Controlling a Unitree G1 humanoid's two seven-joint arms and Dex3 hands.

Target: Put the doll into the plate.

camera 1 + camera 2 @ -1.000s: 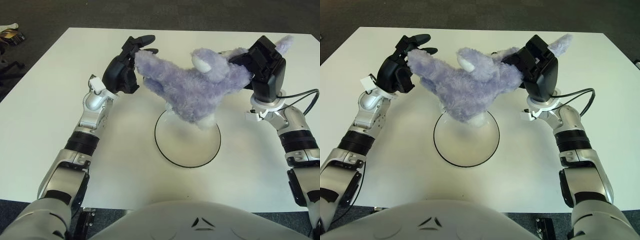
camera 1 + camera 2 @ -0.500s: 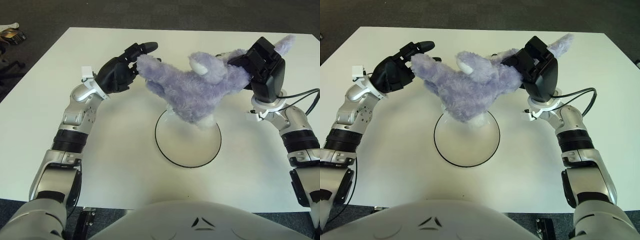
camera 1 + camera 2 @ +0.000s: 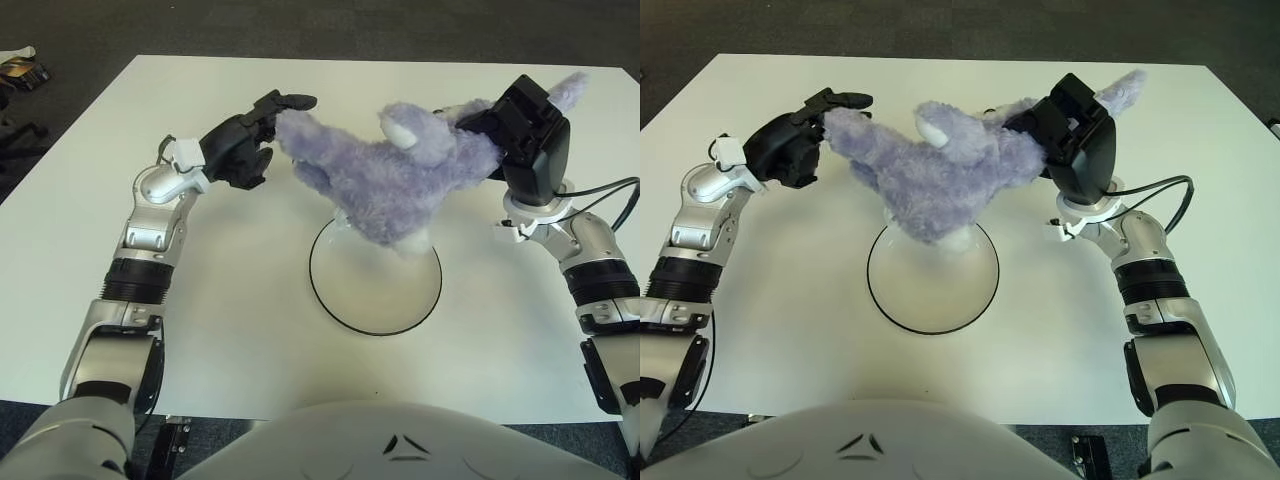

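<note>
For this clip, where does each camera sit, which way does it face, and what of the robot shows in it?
Left eye view: on the head, looking forward and down at the white table; shows both arms, left hand, right hand, torso at bottom.
Right eye view: same head, slightly to the right, same downward aim; the scene sits further left in frame.
Shared: right hand holding the purple doll above the plate, left hand open beside it.

Bright even overhead light, soft shadows, sharp focus
</note>
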